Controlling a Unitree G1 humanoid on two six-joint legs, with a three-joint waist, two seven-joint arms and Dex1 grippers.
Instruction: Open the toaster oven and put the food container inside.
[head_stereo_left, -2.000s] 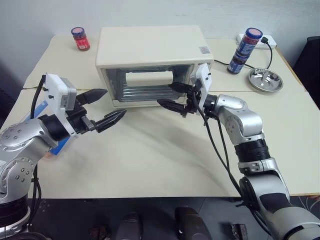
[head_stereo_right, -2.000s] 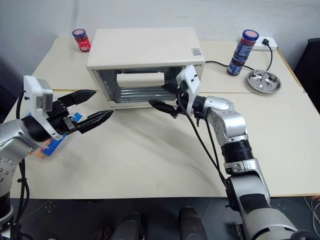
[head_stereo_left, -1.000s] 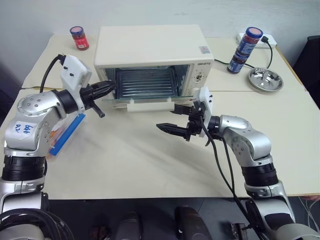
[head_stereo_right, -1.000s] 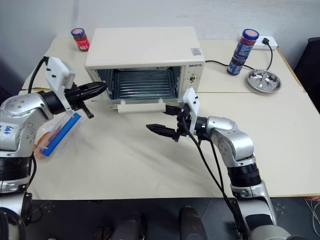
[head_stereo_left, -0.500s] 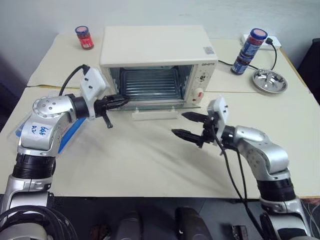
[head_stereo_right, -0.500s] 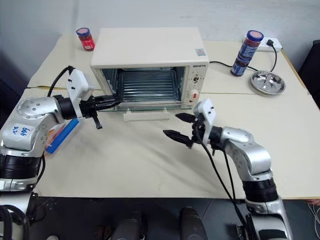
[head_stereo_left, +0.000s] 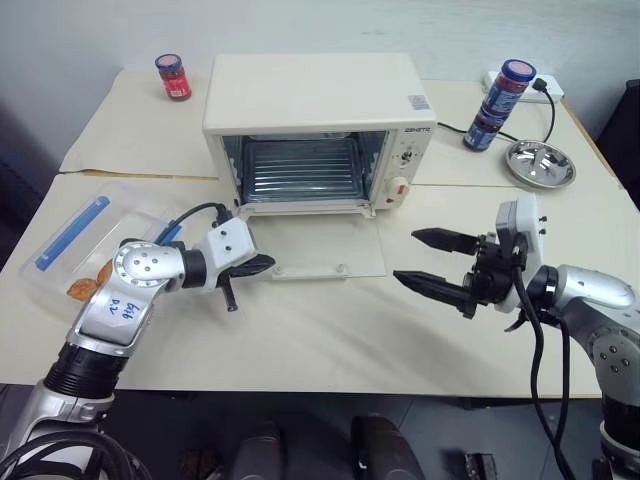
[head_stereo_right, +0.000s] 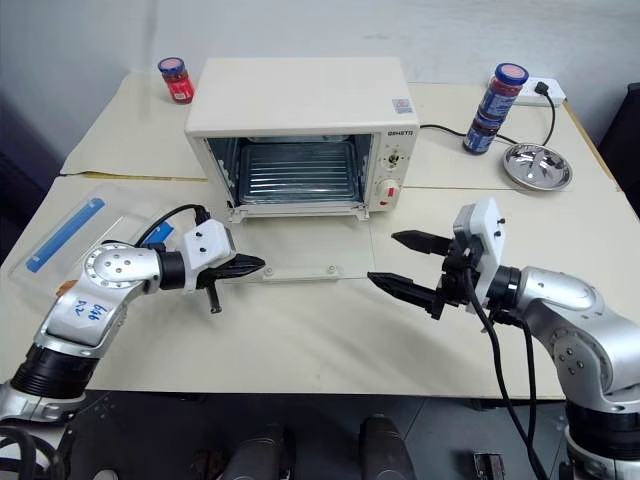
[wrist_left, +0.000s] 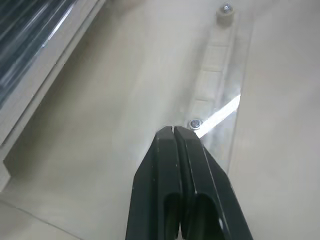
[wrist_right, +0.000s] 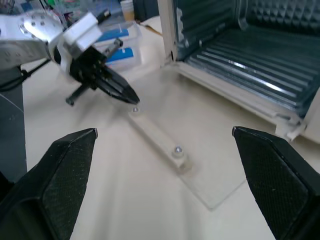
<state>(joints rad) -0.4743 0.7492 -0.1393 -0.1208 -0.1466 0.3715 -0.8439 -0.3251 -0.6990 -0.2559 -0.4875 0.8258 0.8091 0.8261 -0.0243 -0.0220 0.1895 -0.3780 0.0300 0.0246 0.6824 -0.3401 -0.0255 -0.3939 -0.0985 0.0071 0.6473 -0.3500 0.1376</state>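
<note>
The cream-white toaster oven stands at the back middle of the table, its rack showing. Its glass door lies flat on the table, white bar handle toward me. My left gripper is shut, its tip resting at the handle's left end by a screw. The right gripper hangs open, holding nothing, to the right of the door. The food container, clear with blue strips and orange food, lies at the left edge beyond my left arm.
A blue-lidded red jar stands at the back left. Two stacked blue-lidded jars, a metal dish and a power strip with its cable sit at the back right.
The oven door has dropped from part open to flat on the table. My left gripper came down with its handle end. The right gripper pulled away to the right, still open.
</note>
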